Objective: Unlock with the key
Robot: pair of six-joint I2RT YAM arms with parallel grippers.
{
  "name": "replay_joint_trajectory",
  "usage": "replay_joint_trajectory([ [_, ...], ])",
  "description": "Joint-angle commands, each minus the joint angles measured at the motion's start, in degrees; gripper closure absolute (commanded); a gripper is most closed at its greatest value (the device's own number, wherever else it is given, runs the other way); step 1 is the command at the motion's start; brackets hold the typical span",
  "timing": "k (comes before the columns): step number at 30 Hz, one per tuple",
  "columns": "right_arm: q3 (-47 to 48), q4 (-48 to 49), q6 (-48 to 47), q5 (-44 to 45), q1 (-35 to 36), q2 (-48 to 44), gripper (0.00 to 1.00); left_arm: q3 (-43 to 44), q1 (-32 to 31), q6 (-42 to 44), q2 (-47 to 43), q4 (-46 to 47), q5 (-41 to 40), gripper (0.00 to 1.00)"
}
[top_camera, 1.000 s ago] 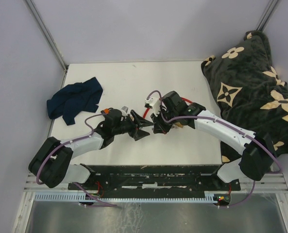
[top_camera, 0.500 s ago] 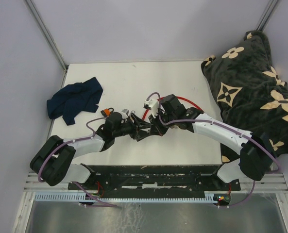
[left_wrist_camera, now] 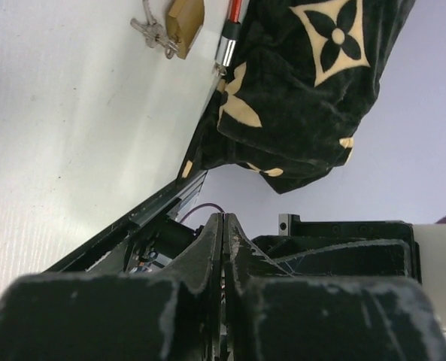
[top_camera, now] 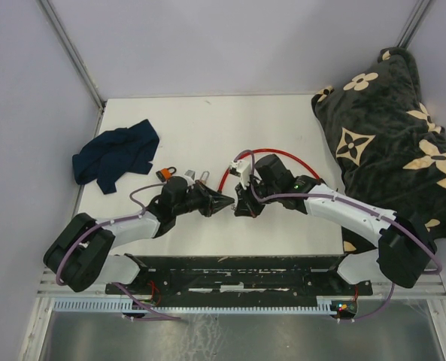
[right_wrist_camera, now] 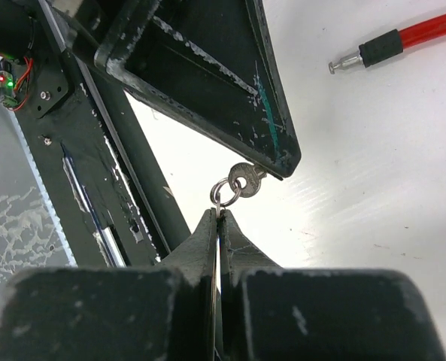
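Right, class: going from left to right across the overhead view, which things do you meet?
Blue cloth → orange padlock → left gripper → right gripper → patterned blanket.

No text, label or number is readable anywhere.
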Motion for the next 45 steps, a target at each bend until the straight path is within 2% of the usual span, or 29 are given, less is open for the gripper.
replay_joint_trajectory([
  [1, -0.98, 3.42, 0.17, -1.78, 0.34, -3.17, 0.96, 0.42, -0.21, 5.80, -3.26, 3.01, -3.52, 0.97],
  [8, -1.58, 5.10, -0.25, -0.16, 0.30, -5.15, 0.93, 0.64, -0.16, 13.86, -6.95, 8.24, -5.83, 0.97],
  [14, -4.28, 8.72, -2.07, 7.26, 0.67, -11.67, 0.61, 3.27, -0.25, 28.92, -13.12, 1.88, -10.47, 0.97],
  [18, -8.29, 15.48, -6.29, 13.63, 2.21, -17.80, 0.51, 5.80, -0.50, 37.83, -17.32, -2.35, -13.80, 0.97],
  [22, -13.95, 26.35, -11.37, 18.76, 4.65, -21.98, 0.43, 8.60, -3.65, 47.10, -21.11, -8.77, -22.00, 0.97],
  [28, -20.10, 43.28, -22.86, 26.74, 9.05, -22.60, 0.44, 13.99, -9.60, 54.82, -23.17, -17.61, -35.96, 0.97],
  [32, -20.31, 50.97, -27.13, 32.72, 12.32, -20.38, 0.47, 16.10, -13.61, 55.90, -22.91, -19.57, -43.63, 0.97],
  [37, -20.49, 60.68, -29.98, 36.49, 15.42, -16.20, 0.51, 18.76, -16.97, 55.25, -21.38, -22.29, -49.52, 0.97],
  [45, -18.70, 66.34, -35.04, 42.77, 19.30, -8.74, 0.52, 20.44, -18.45, 50.65, -20.18, -24.13, -52.57, 0.97],
])
